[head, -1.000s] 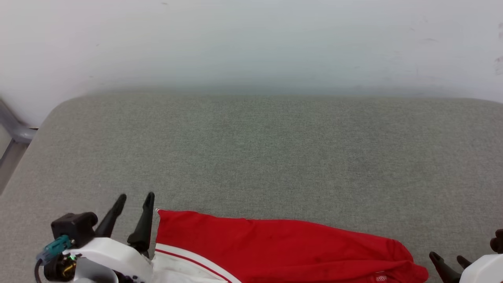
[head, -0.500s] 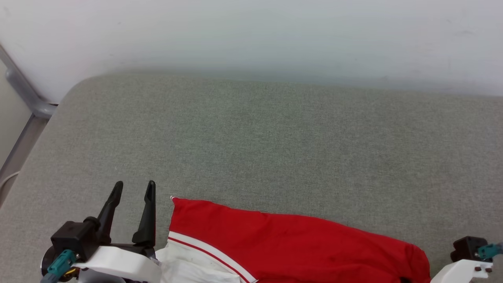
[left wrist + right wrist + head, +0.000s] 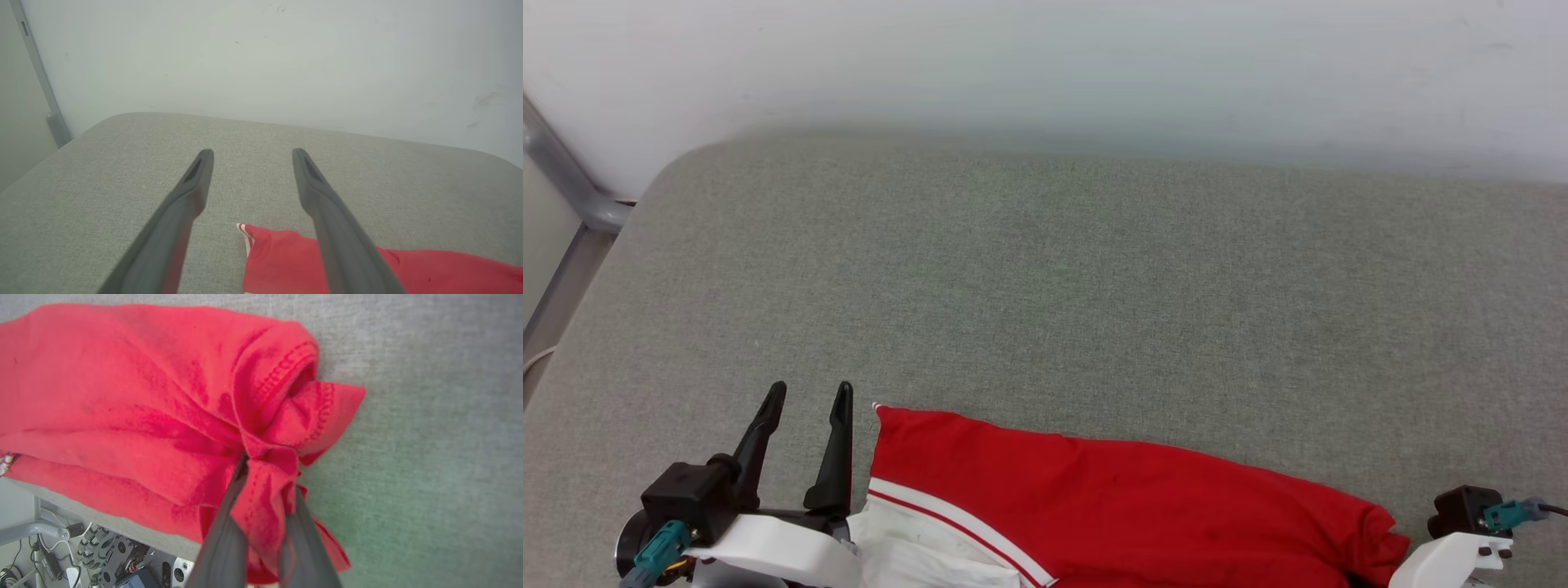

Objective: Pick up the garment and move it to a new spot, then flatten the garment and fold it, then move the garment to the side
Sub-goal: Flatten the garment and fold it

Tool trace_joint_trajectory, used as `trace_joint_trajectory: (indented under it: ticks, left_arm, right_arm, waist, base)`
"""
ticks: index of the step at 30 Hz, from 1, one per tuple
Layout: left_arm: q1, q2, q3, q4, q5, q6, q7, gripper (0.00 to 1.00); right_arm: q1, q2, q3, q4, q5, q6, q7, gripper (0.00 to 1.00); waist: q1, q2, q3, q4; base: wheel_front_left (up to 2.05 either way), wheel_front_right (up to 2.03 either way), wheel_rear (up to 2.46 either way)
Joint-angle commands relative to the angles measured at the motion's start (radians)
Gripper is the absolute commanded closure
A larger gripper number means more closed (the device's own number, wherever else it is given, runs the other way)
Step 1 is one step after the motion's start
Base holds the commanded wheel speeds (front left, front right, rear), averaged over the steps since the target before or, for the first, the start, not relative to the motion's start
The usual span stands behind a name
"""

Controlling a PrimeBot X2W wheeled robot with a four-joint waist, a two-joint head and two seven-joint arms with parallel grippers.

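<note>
On the padded surface [image 3: 1045, 294], the garment [image 3: 1127, 506] lies between left tool [image 3: 811, 389] (beside its corner) and right tool [image 3: 269, 473].

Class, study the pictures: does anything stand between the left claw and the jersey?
Nothing visible does. The left claw hangs open just beside the jersey, at its striped corner, with only bare grey cushion between them. The right claw is shut on the jersey's bunched other end.
</note>
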Motion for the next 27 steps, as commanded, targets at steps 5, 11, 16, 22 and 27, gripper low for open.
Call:
trace_joint_trajectory:
  ticks: [5,11,16,22,27]
  left_arm:
    - [0.004,-0.010,0.005,0.005,0.015,-0.011,-0.005,0.00]
    - [0.027,-0.010,0.007,0.012,0.026,-0.006,-0.005,0.00]
    - [0.046,-0.003,0.008,0.010,0.030,0.003,-0.004,0.00]
    - [0.055,0.004,-0.002,-0.003,0.039,0.015,0.007,0.00]
    - [0.059,0.006,-0.006,-0.007,0.041,0.020,0.012,0.00]
  right_arm:
    - [-0.024,-0.020,0.010,-0.019,-0.005,-0.001,-0.021,1.00]
    - [-0.033,-0.049,-0.043,-0.082,-0.016,-0.001,0.006,1.00]
    - [-0.027,-0.069,-0.144,-0.126,-0.031,-0.001,0.069,1.00]
    - [-0.023,-0.100,-0.309,-0.133,-0.041,-0.001,0.129,1.00]
    - [-0.056,-0.044,-0.431,-0.126,0.019,-0.001,0.208,1.00]
  waist:
    - [-0.0001,0.0000,-0.016,-0.008]
    - [-0.0001,0.0000,-0.039,-0.027]
    - [-0.0001,0.0000,-0.058,-0.049]
    - [-0.0001,0.0000,-0.068,-0.064]
    - [-0.0001,0.0000,-0.077,-0.072]
  base:
    - [0.00,0.00,0.00]
    - [0.00,0.00,0.00]
    - [0.00,0.00,0.00]
    - [0.00,0.00,0.00]
    - [0.00,0.00,0.00]
